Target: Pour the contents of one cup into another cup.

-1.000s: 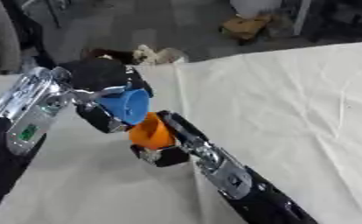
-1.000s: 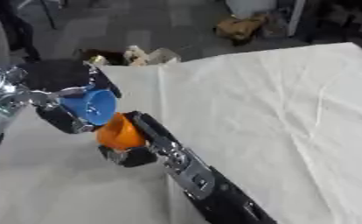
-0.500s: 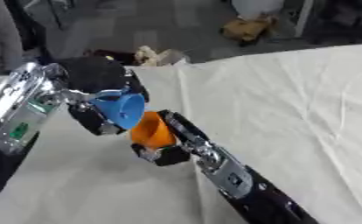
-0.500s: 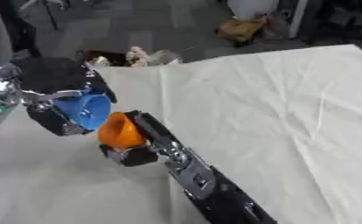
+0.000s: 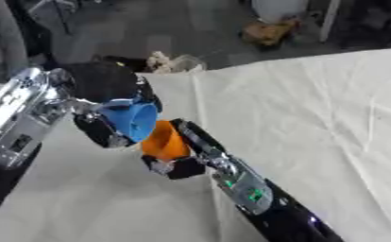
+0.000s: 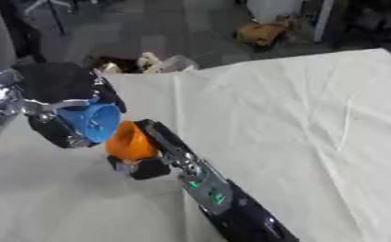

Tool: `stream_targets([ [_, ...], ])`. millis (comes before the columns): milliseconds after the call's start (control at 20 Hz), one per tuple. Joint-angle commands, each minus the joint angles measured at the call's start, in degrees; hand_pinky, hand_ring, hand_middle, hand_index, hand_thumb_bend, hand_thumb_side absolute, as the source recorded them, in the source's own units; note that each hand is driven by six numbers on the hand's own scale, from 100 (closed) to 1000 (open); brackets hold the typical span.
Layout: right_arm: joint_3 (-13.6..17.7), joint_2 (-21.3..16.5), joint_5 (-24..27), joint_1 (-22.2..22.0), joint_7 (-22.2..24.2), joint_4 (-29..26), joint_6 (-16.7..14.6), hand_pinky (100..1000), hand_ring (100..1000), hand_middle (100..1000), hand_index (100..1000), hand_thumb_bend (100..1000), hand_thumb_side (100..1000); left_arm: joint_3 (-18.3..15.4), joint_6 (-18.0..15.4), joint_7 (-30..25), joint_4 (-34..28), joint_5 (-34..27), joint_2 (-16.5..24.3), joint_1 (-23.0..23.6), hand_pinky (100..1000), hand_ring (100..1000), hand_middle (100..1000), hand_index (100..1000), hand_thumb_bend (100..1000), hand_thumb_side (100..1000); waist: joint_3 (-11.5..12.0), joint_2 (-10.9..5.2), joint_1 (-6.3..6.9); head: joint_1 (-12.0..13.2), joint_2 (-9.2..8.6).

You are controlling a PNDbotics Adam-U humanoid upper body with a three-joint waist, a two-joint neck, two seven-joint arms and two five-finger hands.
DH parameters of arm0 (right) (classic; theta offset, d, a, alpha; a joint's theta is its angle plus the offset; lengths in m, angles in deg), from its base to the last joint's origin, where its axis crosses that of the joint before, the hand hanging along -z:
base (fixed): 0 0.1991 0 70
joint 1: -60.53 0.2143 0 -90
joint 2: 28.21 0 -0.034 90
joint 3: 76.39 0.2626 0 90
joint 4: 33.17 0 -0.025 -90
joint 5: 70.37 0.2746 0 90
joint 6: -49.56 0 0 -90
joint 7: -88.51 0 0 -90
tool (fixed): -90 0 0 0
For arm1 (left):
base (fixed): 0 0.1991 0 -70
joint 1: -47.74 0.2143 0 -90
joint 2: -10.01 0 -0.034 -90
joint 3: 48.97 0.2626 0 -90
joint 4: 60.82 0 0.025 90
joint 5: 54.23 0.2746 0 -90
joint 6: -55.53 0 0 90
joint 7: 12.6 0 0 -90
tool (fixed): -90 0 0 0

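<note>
Left hand (image 5: 96,99) grips tipped blue cup (image 5: 131,120) beside right hand's (image 5: 178,160) orange cup (image 5: 163,141), near table edge (image 5: 170,78)

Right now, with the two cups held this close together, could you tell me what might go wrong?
The blue cup in the left hand is tipped steeply onto the orange cup in the right hand; its rim looks offset, so the contents might spill onto the white cloth. Both cups are held in the air, so a bump between them could also shift either one.

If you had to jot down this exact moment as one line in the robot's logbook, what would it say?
step: pouring | left hand: holds blue cup, tipped toward orange cup | right hand: holds orange cup just below | surface: table with white cloth
</note>
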Motion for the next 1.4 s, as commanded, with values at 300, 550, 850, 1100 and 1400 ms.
stream_targets([
  [300,0.4,0.2,0.2,0.8,-0.3,-0.4,0.0,612,383,315,469,100,207,0.3,-6.7,-5.4,-0.6,3.4,1.6,-1.0,100,328,320,809,100,207,0.0,-1.09,0.1,-0.1,0.38],
  [550,0.5,0.3,0.3,0.7,-0.4,0.2,0.0,612,383,315,469,100,209,0.8,-7.6,-5.5,0.0,4.6,1.2,-0.9,100,322,318,809,100,205,0.0,-1.03,0.2,-0.1,0.45],
  [850,0.5,0.4,0.5,0.6,-0.3,0.6,-0.3,612,383,315,469,100,210,1.1,-8.2,-5.6,0.2,5.3,0.9,-1.0,100,318,315,809,100,205,0.0,-0.96,0.27,-0.1,0.54],
  [1100,0.5,0.4,0.6,0.7,-0.3,0.5,-0.3,613,384,315,469,100,210,1.0,-8.3,-5.8,0.2,5.5,1.0,-1.0,100,315,315,809,100,204,0.0,-0.93,0.26,-0.1,0.52],
  [1400,0.5,0.4,0.7,0.7,-0.3,0.3,-0.3,612,384,315,469,100,211,1.0,-8.5,-6.1,0.2,5.7,1.1,-1.0,100,313,313,809,100,203,0.0,-0.88,0.23,-0.1,0.51],
])
